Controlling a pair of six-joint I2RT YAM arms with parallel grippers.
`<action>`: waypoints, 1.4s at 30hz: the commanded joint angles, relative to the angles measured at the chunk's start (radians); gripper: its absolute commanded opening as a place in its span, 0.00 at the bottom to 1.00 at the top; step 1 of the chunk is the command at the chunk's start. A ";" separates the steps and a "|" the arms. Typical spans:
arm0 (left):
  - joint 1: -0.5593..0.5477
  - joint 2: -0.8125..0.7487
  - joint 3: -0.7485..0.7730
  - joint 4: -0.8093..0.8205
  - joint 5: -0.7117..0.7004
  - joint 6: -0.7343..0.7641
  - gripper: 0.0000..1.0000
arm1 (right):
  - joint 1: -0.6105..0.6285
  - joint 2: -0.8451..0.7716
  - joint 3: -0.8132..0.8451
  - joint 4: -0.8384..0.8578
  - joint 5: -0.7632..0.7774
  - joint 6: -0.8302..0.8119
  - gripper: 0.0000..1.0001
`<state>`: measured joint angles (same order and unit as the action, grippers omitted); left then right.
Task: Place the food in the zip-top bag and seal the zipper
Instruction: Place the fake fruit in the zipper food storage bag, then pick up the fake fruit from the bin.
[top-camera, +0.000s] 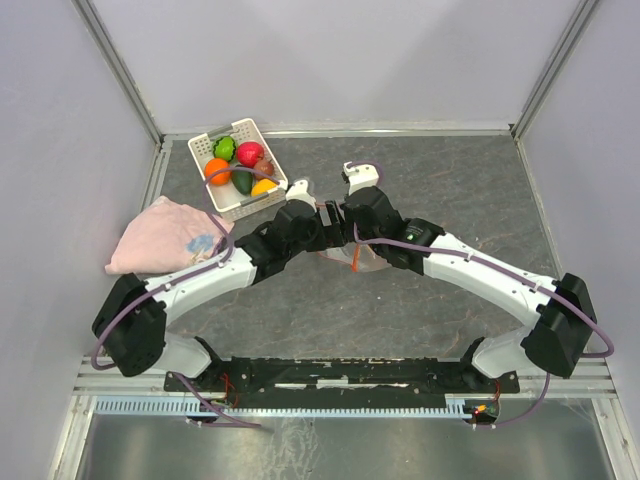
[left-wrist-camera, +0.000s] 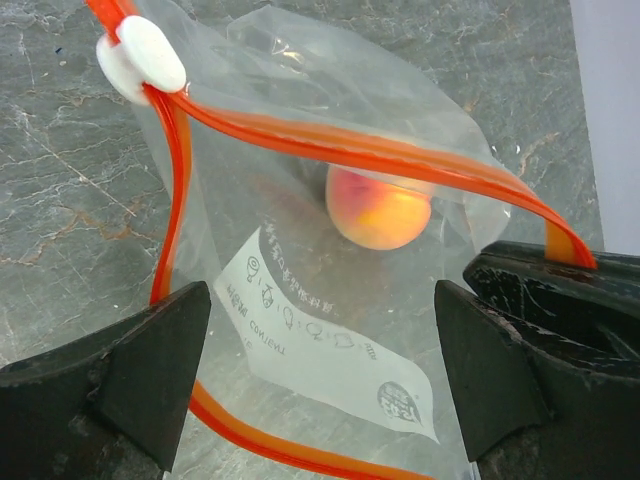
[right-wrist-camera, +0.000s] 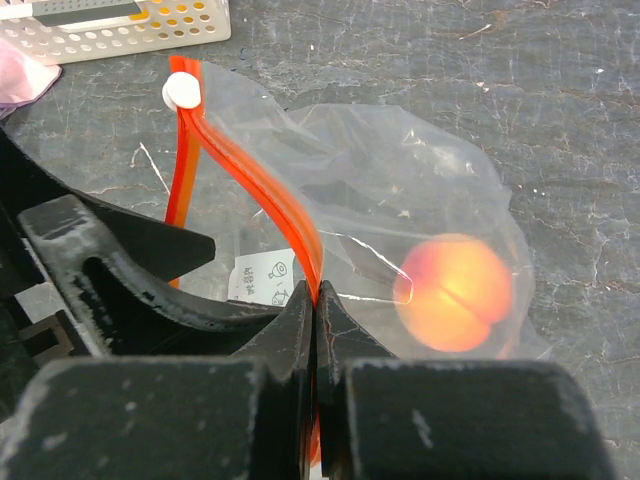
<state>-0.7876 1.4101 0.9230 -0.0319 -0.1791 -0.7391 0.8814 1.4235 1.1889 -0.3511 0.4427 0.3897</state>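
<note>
Clear floppy plastic zip-top bag (right-wrist-camera: 400, 170) hangs from R gripper above grey marble-look table (top-camera: 450, 190), approx mid-table, well apart from every edge, right under where the 2 arms meet. Thin orange-red zipper strip (right-wrist-camera: 255, 180) runs along its mouth, w/ small white plastic slider (right-wrist-camera: 182, 92) at the strip's far end. Mouth gapes: in L wrist view the 2 strip halves stand apart. Round peach-orange toy fruit (right-wrist-camera: 455, 292) sits inside bag, past the mouth. White printed label (left-wrist-camera: 300, 325) shows on the plastic.

R gripper (right-wrist-camera: 315, 312): jaws pressed tight together, pinching zipper strip btw the tips. L gripper (left-wrist-camera: 322, 345): jaws spread wide, nothing gripped; one black finger each side of the bag mouth. Whether they touch the plastic, can't tell.

White perforated plastic basket (top-camera: 240, 208) stands nr far-left corner of table. In it: orange toy (top-camera: 217, 170), bright green toy (top-camera: 224, 148), red-pink toy (top-camera: 250, 153), brownish toy (top-camera: 265, 167), dark green toy (top-camera: 242, 182), yellow toy (top-camera: 264, 187). Crumpled pink cloth (top-camera: 165, 235) at left edge, just beside basket on its near side.
</note>
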 joint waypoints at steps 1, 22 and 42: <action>-0.003 -0.064 0.043 0.000 0.011 0.040 0.99 | -0.001 -0.003 0.000 0.040 0.010 0.007 0.02; 0.150 -0.205 0.091 -0.235 -0.132 0.126 0.98 | -0.036 -0.062 -0.052 0.034 0.129 -0.083 0.02; 0.646 0.255 0.428 -0.278 0.178 0.474 0.97 | -0.056 -0.075 -0.100 0.069 0.092 -0.152 0.02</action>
<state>-0.1963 1.5932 1.2533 -0.3237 -0.1307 -0.4343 0.8291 1.3842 1.0924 -0.3241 0.5423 0.2550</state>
